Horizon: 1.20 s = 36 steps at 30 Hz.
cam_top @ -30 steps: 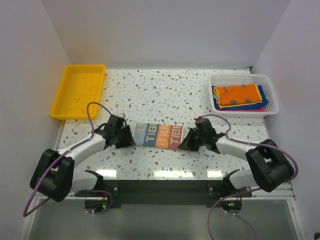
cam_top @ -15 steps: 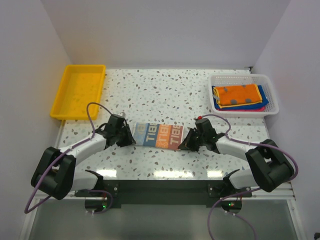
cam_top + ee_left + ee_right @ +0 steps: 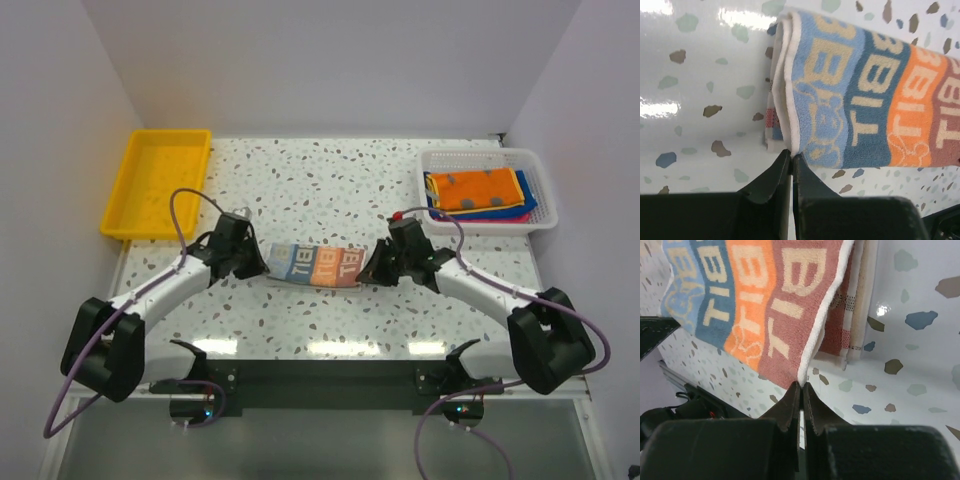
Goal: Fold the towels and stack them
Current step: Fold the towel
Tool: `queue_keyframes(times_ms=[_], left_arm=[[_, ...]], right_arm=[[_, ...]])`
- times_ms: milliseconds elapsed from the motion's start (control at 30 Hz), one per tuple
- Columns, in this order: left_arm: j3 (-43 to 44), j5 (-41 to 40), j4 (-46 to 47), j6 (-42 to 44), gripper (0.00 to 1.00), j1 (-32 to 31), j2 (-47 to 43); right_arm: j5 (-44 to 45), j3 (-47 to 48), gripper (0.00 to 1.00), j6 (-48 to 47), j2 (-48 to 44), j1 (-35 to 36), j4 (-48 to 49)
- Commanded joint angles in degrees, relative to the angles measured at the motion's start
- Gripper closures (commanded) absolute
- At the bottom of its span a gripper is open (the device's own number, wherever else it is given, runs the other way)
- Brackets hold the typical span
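Note:
The orange-blue printed towel (image 3: 312, 265) lies stretched between my two grippers, only its near edge lifted off the table. My left gripper (image 3: 262, 270) is shut on its white-edged left corner, seen in the left wrist view (image 3: 791, 156) below the towel (image 3: 860, 95). My right gripper (image 3: 364, 274) is shut on the right corner, seen in the right wrist view (image 3: 801, 385) below the towel (image 3: 765, 305). The orange towel with yellow edge (image 3: 476, 189) lies on the royal blue towel (image 3: 527, 194) in the white mesh basket (image 3: 487, 225). A sliver of pink towel (image 3: 511, 217) shows beneath them.
A yellow plastic tray (image 3: 113, 219) stands at the back left. The speckled table (image 3: 320, 180) stretches between the tray and the basket. White walls close in the back and sides.
Both grippers have risen and moved away from me with the printed towel's near corners, lifting its front edge off the table.

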Motion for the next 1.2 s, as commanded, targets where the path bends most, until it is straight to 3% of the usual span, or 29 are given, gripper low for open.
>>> queue_keyframes(times_ms=[0,367,600,700,833,1000,1167], left_arm=[[4.8,-1.4,-2.1,2.7,1.0,0.5,-0.2],[22.7,-0.6,-2.6,6.7,1.0,3.2,14.3],[30.3,3.9,-1.3,6.6,1.0,6.5,22.1],[29.2,6.2,-0.3,6.2,1.0,6.9,22.5],[21.4,8.6,2.5,4.5,1.0,6.9,19.3],[10.4,11.3,6.0,1.3,1.0,6.9,12.3],[5.8,11.7,4.9,0.8,1.0,6.9,6.5]], right_arm=[[4.2,5.7,1.0,-3.6,-1.8,0.1,-5.7],[3.2,22.9,1.0,-10.7,9.3,-8.7,-8.7],[2.8,33.2,1.0,-15.1,18.0,-10.3,-11.2],[0.5,31.7,1.0,-14.8,18.4,-10.3,-10.6],[-1.4,26.6,1.0,-14.0,16.2,-10.3,-8.9],[-3.4,20.7,1.0,-14.4,14.1,-10.3,-8.8],[-4.7,16.7,1.0,-14.6,11.5,-10.3,-9.8]])
